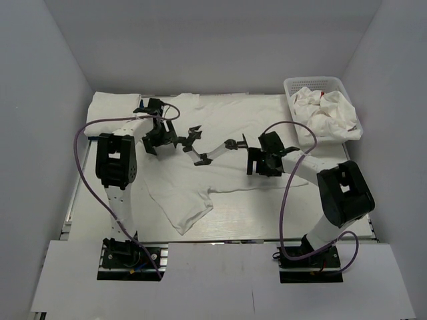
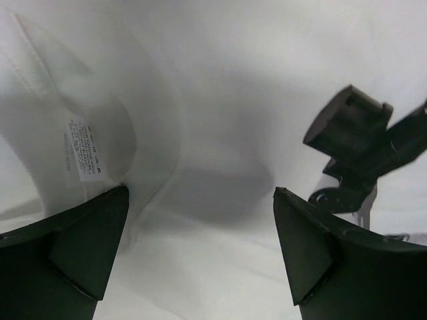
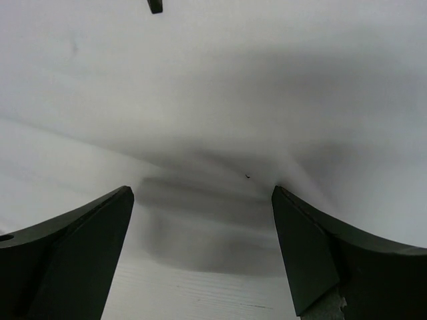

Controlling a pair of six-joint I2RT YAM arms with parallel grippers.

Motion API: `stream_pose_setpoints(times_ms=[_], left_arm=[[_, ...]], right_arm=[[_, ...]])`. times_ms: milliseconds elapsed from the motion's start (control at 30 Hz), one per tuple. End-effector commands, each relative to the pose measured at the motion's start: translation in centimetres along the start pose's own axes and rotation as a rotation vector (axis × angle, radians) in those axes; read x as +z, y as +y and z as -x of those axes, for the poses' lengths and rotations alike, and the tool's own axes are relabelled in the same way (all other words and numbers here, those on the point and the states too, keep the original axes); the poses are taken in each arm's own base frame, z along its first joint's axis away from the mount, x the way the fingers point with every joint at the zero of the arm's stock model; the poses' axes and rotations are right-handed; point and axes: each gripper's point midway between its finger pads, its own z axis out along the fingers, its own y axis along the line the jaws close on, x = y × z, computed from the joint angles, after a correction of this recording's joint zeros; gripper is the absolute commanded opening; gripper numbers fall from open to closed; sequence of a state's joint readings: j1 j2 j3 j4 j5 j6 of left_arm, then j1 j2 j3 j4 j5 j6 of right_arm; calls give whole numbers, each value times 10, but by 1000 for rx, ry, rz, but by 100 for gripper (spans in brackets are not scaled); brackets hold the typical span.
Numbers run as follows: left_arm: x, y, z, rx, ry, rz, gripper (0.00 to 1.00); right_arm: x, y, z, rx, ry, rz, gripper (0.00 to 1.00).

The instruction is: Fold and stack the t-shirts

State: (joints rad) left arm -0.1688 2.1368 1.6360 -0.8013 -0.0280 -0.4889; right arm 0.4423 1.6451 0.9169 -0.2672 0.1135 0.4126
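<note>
While white shirt point(image 1: 227, 120) lies flat on bench point(image 1: 90, 213), left jaws and right jaws spread wide, empty, over its collar and near a side edge, I'd pinch one side edge at two points, fold evenly.

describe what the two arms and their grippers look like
The left arm and right arm both have white links and bulky black joint housings, and each trails a looping purple cable. The left gripper and right gripper are black, with broad wedge-shaped fingers.
</note>
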Motion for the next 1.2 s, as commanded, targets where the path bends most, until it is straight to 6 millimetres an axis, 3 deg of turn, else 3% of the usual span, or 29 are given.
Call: stream_pose_setpoints(times_ms=[0,33,100,167,233,300,333,367,433,467,500,533,567,600,633,667,700,733,767,800,867,967,1000,1033,1167], left_arm=[[24,60,12,13,4,183,100],[25,60,16,14,6,170,100],[21,43,32,52,-32,88,100],[20,31,41,80,-55,23,100],[3,12,74,101,-148,-40,100],[-4,11,78,102,-126,-32,100],[-9,11,82,111,-129,-19,100],[-20,6,90,118,-152,-15,100],[-37,8,86,130,-157,28,100],[-38,17,74,114,-137,54,100],[-65,14,68,72,-165,49,100],[-75,18,57,31,-149,53,100],[-74,31,20,-6,-50,83,100],[-81,33,4,-65,-30,70,100],[-114,23,-12,-73,-47,-19,100],[-105,33,-52,-83,24,-34,100],[-114,33,-70,-94,36,-80,100],[-129,35,-107,-110,58,-143,100],[-133,37,-118,-108,44,-174,100],[-135,43,-130,-107,36,-179,100],[-134,55,-161,-120,98,-159,100],[-135,45,-207,-106,250,-229,100],[-138,46,-217,-122,255,-249,100],[-131,55,-240,-140,301,-222,99],[-132,66,-279,-231,368,-196,91]], right_arm=[[-3,19,-19,-18,87,87,90],[-1,19,-18,-25,85,85,90],[-5,37,-15,-48,95,160,90],[-8,47,-1,-58,59,191,90],[-14,54,21,-62,-1,199,90],[-18,55,36,-59,-45,188,90],[-27,59,54,-60,-99,193,90],[-31,61,59,-57,-118,198,90],[-46,56,80,-29,-214,171,90],[-52,55,84,-1,-236,165,90],[-65,55,92,12,-279,171,90],[-66,44,92,58,-291,121,90],[-68,40,91,97,-291,111,90],[-78,36,93,138,-310,101,90],[-76,28,84,157,-296,74,90],[-77,22,82,183,-300,56,90],[-83,21,83,222,-317,63,90],[-79,14,68,229,-302,50,90],[-84,13,73,245,-337,69,90],[-76,5,59,247,-319,50,90],[-82,4,69,255,-376,68,90],[-84,-4,75,243,-386,34,90],[-88,-5,82,247,-403,26,90],[-90,-10,81,252,-405,8,90],[-91,-21,77,262,-427,-14,90]])
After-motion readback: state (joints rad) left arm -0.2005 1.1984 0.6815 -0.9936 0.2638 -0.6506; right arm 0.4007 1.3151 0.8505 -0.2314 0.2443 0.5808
